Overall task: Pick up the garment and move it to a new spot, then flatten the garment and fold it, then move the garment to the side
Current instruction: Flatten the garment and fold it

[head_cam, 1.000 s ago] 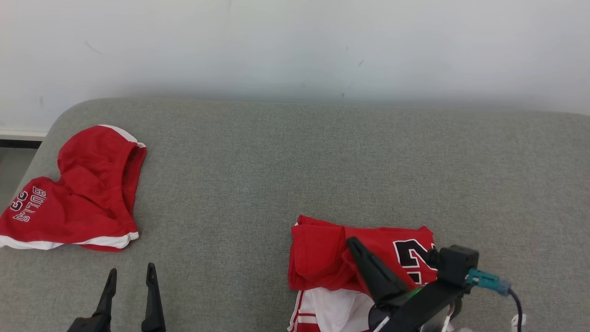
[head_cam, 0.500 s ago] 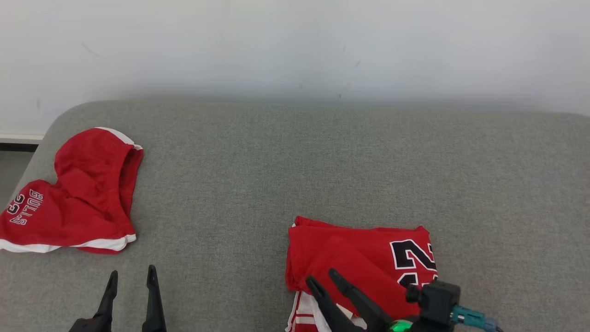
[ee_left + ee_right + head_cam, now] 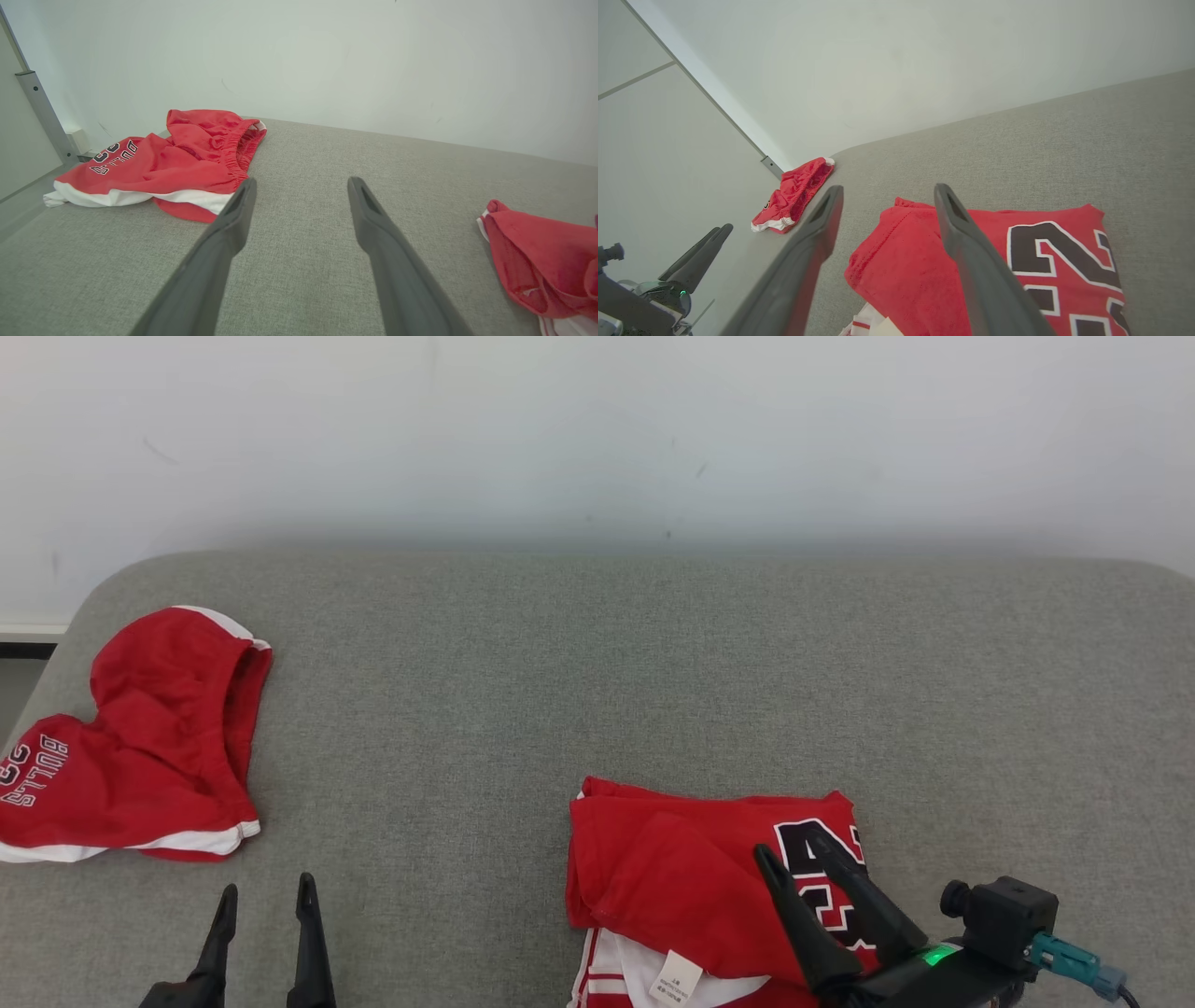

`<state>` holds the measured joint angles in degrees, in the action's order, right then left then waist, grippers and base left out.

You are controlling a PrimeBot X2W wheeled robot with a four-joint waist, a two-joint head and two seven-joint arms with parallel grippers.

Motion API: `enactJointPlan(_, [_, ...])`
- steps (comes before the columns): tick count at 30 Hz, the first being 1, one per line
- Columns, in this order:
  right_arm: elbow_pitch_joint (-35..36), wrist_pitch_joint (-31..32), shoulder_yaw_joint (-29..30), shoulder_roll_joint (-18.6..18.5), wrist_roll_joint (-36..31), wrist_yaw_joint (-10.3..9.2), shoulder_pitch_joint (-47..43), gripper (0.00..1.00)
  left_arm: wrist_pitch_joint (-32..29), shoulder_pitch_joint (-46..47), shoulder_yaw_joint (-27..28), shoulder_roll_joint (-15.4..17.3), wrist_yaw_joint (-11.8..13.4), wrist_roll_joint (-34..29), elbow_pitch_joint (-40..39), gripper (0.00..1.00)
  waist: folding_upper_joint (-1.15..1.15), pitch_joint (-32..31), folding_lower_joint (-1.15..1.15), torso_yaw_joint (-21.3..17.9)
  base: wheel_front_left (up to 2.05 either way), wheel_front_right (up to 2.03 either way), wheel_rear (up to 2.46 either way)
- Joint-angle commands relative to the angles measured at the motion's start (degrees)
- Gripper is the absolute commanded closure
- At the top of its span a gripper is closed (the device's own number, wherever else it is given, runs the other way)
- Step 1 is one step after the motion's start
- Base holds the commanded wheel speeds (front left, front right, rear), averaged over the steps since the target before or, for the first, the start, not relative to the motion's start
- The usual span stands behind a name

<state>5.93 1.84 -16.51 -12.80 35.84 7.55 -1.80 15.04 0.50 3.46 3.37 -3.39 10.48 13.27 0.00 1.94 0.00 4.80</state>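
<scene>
Toward the near right of the worktop (image 3: 597, 663) we see the jersey (image 3: 691, 877), folded into a rough rectangle, red side up, with a black numeral (image 3: 1045, 252) edged in white on its right half. A white layer (image 3: 635, 973) with red stripes peeks out from under its near edge, and a small white label (image 3: 676, 978) lies there. Our right pincer (image 3: 787, 845) hangs over the numeral with its two fingers (image 3: 971, 261) apart and nothing between them; whether the tips touch the cloth we cannot tell. Our left pincer (image 3: 266, 884) sits at the near left, fingers also apart and empty, well apart from the jersey. At the far left edge of the worktop lie crumpled red shorts (image 3: 149, 747) with white trim and "BULLS" lettering. Grey woven fabric covers the worktop, its far-left corner is rounded, and a plain pale wall (image 3: 597, 429) rises behind it.
</scene>
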Motion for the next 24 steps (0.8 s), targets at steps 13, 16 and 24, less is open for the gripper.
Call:
enactJointPlan(13, [-4.03, 0.89, -2.91, -2.49, -3.05, -0.15, 2.15, 0.0, 0.19, 0.15, -0.18, -0.23, 0.0, -0.22, -0.17, 0.0, 0.0, 0.94, 0.0, 1.8, 0.0, 0.0, 0.0])
enactJointPlan(16, [-5.04, 0.52, -5.69, -2.83, -3.85, -0.15, 2.71, 0.0, 0.19, 0.04, -0.31, -0.3, 0.08, -0.08, -0.16, 0.0, 0.0, 1.02, 0.0, 2.12, 0.0, 0.0, 0.0])
enactJointPlan(24, [-10.06, -0.97, -5.91, -3.95, -4.89, -0.15, 6.64, 0.0, 0.18, 0.3, -0.14, -0.38, 0.19, 0.13, 0.08, 0.0, 0.0, 1.04, 0.0, 2.46, 0.0, 0.0, 0.0])
